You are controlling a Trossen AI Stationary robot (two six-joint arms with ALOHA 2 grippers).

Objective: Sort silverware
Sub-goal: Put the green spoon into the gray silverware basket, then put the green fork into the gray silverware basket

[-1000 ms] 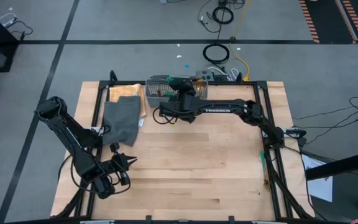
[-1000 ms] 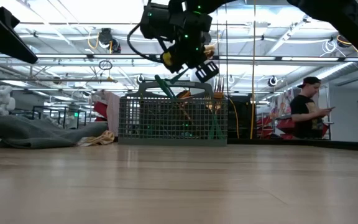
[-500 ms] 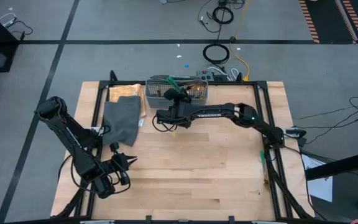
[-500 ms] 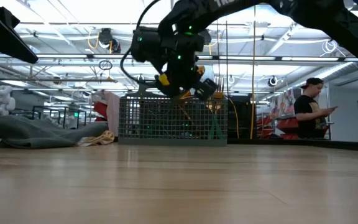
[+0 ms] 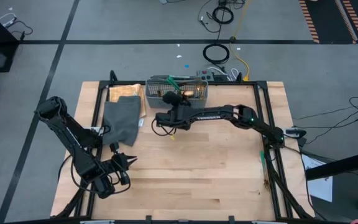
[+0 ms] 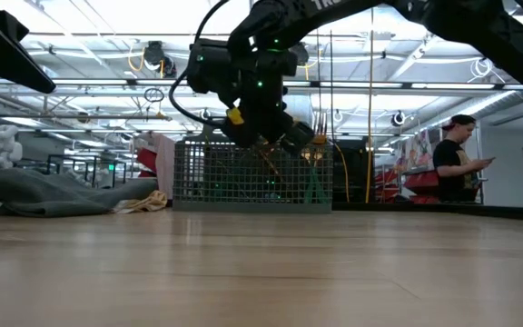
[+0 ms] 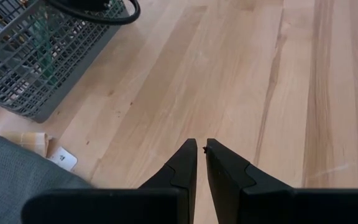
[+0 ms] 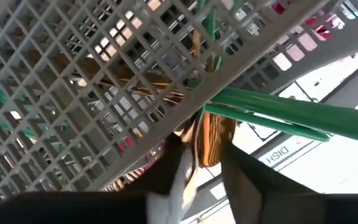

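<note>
Wooden table (image 5: 185,168) carries grey cloth (image 5: 122,119) beside mesh basket (image 5: 178,90), where the right gripper (image 8: 199,163), slightly parted, straddles a gold utensil (image 8: 210,140).

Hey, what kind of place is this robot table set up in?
Probably a robotics lab or workshop: exposed ceiling trusses with strip lights, cables on a taped grey floor, and a person standing behind the table.

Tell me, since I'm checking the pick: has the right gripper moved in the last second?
Yes. In the high view the right gripper has shifted toward the table's front, to the near side of the grey mesh basket, and in the low view it sits lower against the basket.
</note>
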